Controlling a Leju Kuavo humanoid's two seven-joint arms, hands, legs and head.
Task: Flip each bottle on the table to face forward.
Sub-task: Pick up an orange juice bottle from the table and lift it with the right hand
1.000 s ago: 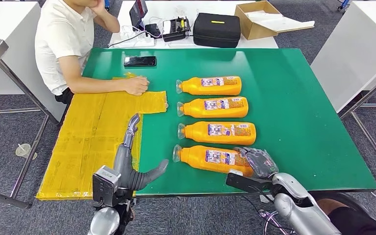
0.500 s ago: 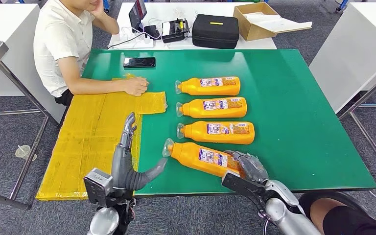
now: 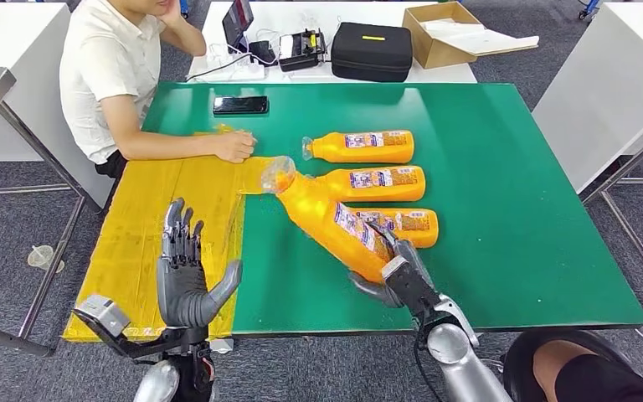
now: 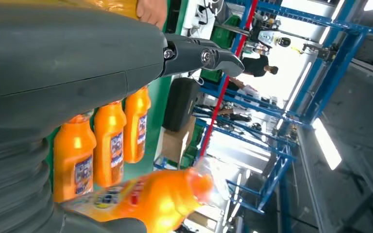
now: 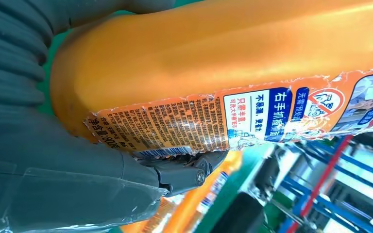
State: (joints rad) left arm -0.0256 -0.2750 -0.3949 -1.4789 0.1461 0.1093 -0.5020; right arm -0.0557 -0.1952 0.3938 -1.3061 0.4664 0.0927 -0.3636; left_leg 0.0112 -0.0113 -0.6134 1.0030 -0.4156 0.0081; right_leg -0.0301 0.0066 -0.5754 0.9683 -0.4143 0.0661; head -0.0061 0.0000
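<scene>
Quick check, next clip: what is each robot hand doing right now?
Left robot hand: open, fingers spread, holding nothing, raised over the yellow sheet.
Right robot hand: holding the lifted orange bottle near its base.

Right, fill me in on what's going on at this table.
The right robot hand grips the near orange bottle by its base and holds it tilted up off the green table, clear cap pointing away and left. Three more orange bottles lie on their sides in a row behind it. The left robot hand hovers over the yellow sheet, fingers spread, holding nothing. A person sits at the far left corner, one hand resting on that sheet.
</scene>
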